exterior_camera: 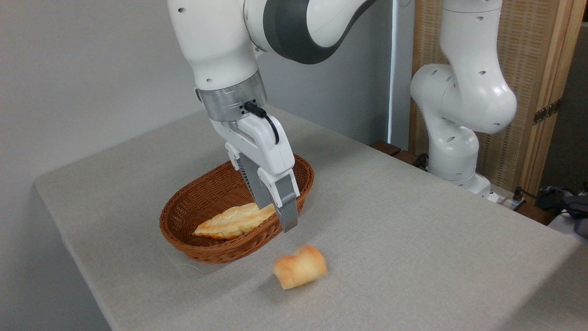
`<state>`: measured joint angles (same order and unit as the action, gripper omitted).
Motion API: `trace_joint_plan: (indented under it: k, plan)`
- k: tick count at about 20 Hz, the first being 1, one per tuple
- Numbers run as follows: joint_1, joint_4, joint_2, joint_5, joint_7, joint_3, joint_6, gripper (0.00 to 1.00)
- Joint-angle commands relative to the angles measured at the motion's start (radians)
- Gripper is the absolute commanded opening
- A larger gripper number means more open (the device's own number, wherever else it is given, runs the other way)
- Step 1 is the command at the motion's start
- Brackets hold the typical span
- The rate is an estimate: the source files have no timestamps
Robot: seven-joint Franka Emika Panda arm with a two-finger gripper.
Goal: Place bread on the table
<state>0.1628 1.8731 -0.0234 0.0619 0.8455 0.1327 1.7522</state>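
The bun (300, 267) is falling onto the table (413, 239), just in front of the basket (183, 216) and toward the table's near edge. Its outline is blurred, so the creases of its crust are hard to make out; a soft shadow is sitting under it on the grey cloth. Nothing is touching it.

The gripper (279, 215) is hanging above and slightly behind the bun, over the basket's near right rim, tilted so its fingers (288, 207) are pointing down and toward the front. The fingers are holding nothing. Seen nearly side-on, one finger is overlapping the other, so the width of the gap between them cannot be told, though they look released rather than clenched on anything. A black cable is looping from the wrist to the gripper body.

The basket is sitting near the middle of the table, closer to its left edge than its right. A pale loaf (232, 221) is lying inside it, along the bottom, with its right end hidden behind the fingers.

The arm's base (452, 151) is standing at the far right edge of the table, well apart from the basket.
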Motion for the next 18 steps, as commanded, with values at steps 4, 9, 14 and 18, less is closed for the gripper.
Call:
trace_joint_plan:
  k: [4, 9, 14, 18]
  plan:
    - [0.007, -0.003, -0.006, -0.005, 0.001, 0.01, -0.016, 1.0]
    - [0.007, -0.005, -0.007, -0.007, 0.0, 0.019, -0.002, 1.0]
    - [0.007, -0.005, -0.007, -0.033, -0.023, 0.028, 0.082, 1.0]
    - [0.007, -0.005, -0.016, -0.051, -0.077, 0.03, 0.084, 1.0]
